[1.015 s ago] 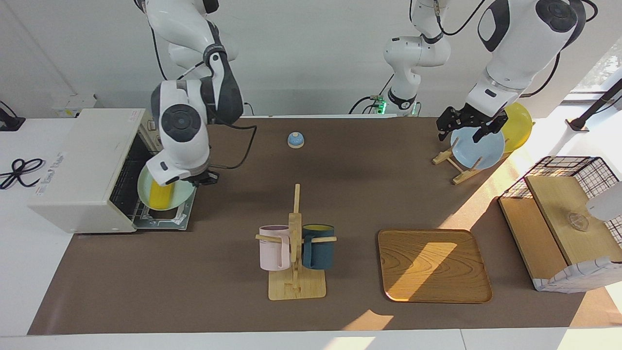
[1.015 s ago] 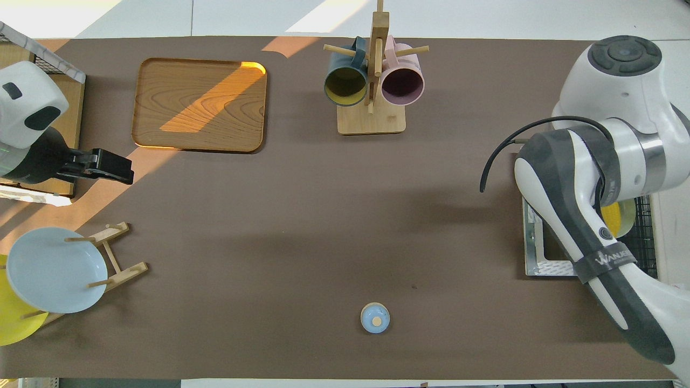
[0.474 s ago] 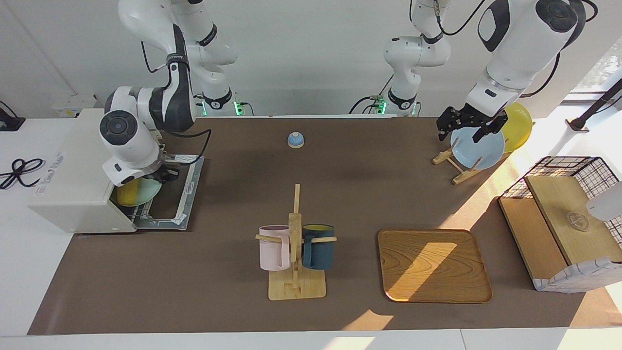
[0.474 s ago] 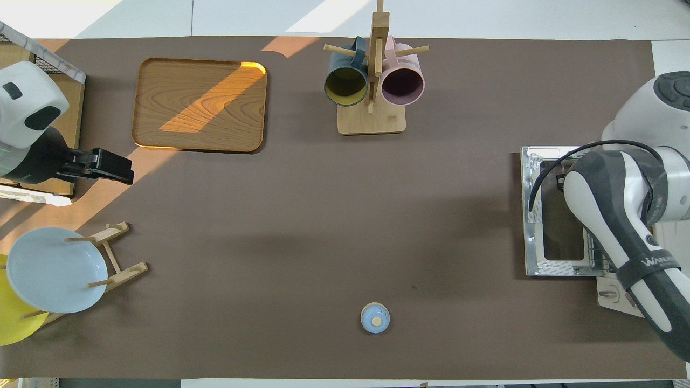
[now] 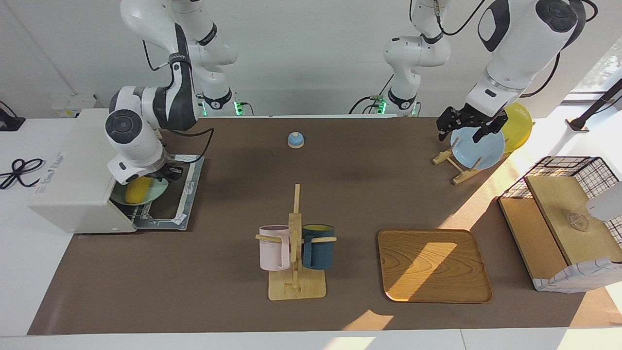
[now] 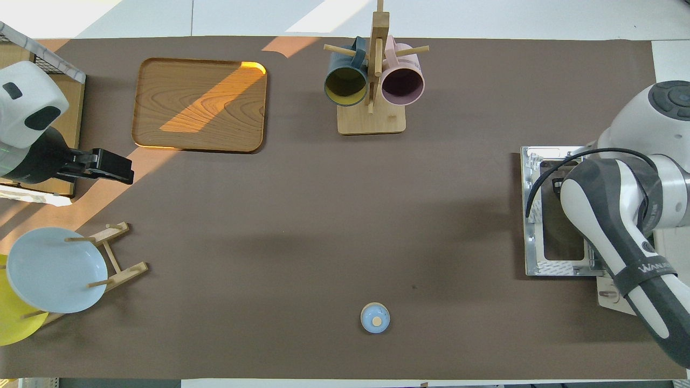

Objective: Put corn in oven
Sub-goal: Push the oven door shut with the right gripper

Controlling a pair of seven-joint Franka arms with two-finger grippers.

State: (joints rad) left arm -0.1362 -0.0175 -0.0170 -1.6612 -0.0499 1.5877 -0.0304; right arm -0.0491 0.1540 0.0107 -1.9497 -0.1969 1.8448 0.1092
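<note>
corn (image 5: 137,189) on pale green plate (image 5: 158,188) at mouth of oven (image 5: 80,170) — nearly in | right gripper (image 5: 171,173) by plate rim, jaws unreadable | left gripper (image 5: 465,127) waiting near plate rack (image 5: 454,163), jaws wide | still to do: withdraw, shut oven door (image 5: 182,194)

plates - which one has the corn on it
The pale green plate at the oven mouth carries the corn; the blue and yellow ones stand empty.

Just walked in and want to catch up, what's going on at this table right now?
The right arm is loading the oven, whose door lies folded down flat. The corn lies on a pale green plate sitting in the oven's mouth on the wire rack. The right gripper is at the plate's edge, over the open door. The left gripper waits with open jaws near the blue plate in the rack at the left arm's end of the table.
</note>
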